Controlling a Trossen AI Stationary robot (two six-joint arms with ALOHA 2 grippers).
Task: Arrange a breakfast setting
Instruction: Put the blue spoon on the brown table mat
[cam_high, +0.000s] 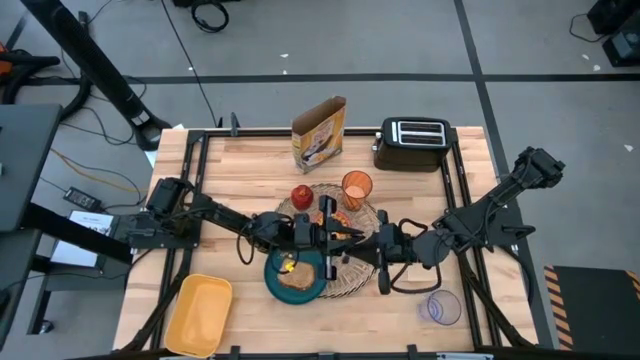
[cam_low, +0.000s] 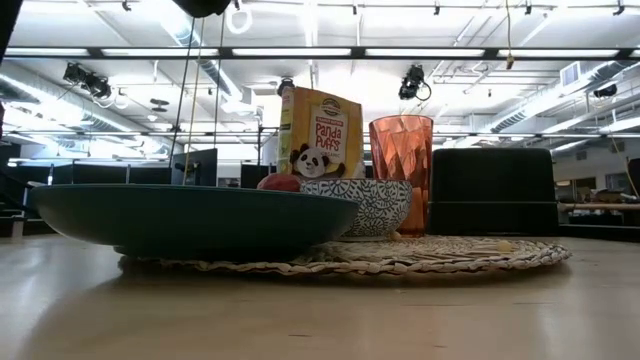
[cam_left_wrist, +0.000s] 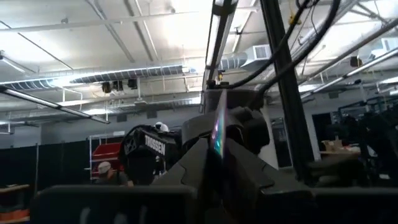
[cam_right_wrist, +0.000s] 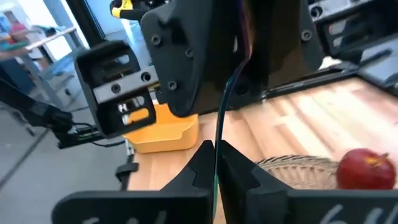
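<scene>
The right gripper is pinching, and the left gripper releasing, the spoon (cam_right_wrist: 217, 134) edge-on between them over the mat (cam_high: 362, 215), right gripper (cam_high: 352, 243) at 3 o'clock, left gripper (cam_high: 322, 238) at 9.

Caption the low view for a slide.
Teal plate, patterned bowl and orange cup on a woven placemat, cereal box behind.

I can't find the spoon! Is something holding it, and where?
Right gripper seems to pinch the spoon, with the left gripper letting go of it close by.

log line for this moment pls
phase: spoon handover | left hand: opening, releasing spoon | right hand: shut on spoon | place: above placemat
</scene>
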